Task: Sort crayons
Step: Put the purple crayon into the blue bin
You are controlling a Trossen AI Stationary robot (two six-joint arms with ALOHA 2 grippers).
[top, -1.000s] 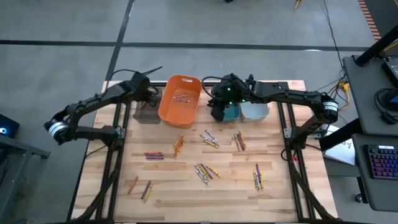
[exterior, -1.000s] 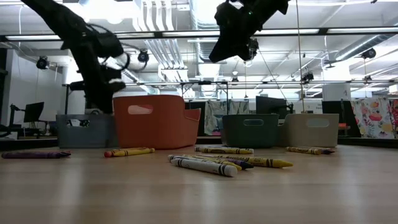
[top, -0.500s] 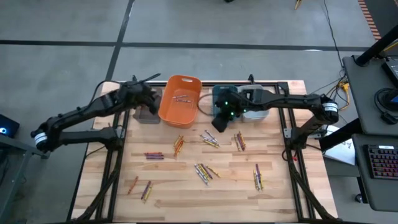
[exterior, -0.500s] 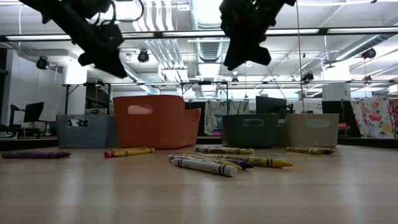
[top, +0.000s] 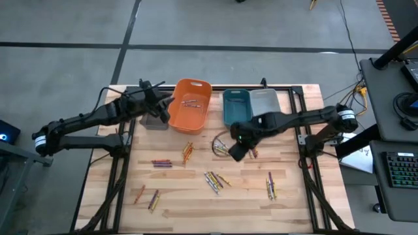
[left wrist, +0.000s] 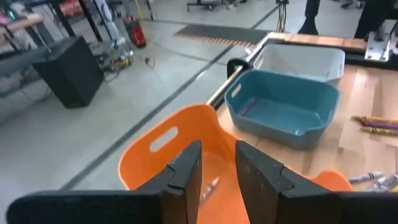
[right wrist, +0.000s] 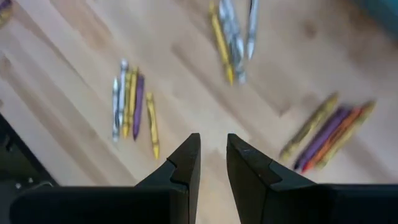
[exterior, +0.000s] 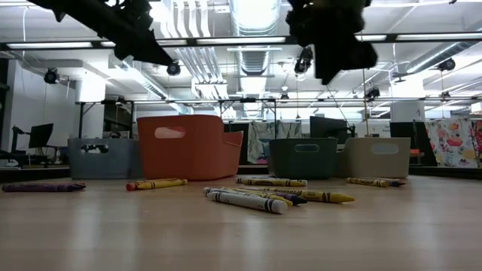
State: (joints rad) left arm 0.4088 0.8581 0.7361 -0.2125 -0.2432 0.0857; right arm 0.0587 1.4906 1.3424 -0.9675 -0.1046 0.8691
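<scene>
Crayons lie scattered on the wooden table in small groups: an orange pair (top: 188,151), a mixed bunch (top: 214,179), purple ones (top: 161,163) and others (top: 271,186). Some crayons (top: 190,102) lie inside the orange bin (top: 196,117), and one purple crayon (left wrist: 247,107) lies in the teal bin (left wrist: 283,112). My left gripper (top: 164,104) hangs open above the orange bin's left rim, with nothing between its fingers (left wrist: 217,149). My right gripper (top: 235,152) is open and points down over the table's middle, above the crayons (right wrist: 132,99), holding nothing.
Four bins stand in a row along the far edge: a dark one (top: 154,121), the orange one, the teal one (top: 235,104) and a pale grey one (top: 264,101). Bare wood lies along the near edge (top: 215,209). The table's frame rails run down both sides.
My left gripper has risen out of the dark bin and swung a little toward the orange bin, tipping closer to level. My right gripper has travelled from above the teal bin toward the near edge, rolled and tipped downward over the loose crayons. No crayon has moved.
</scene>
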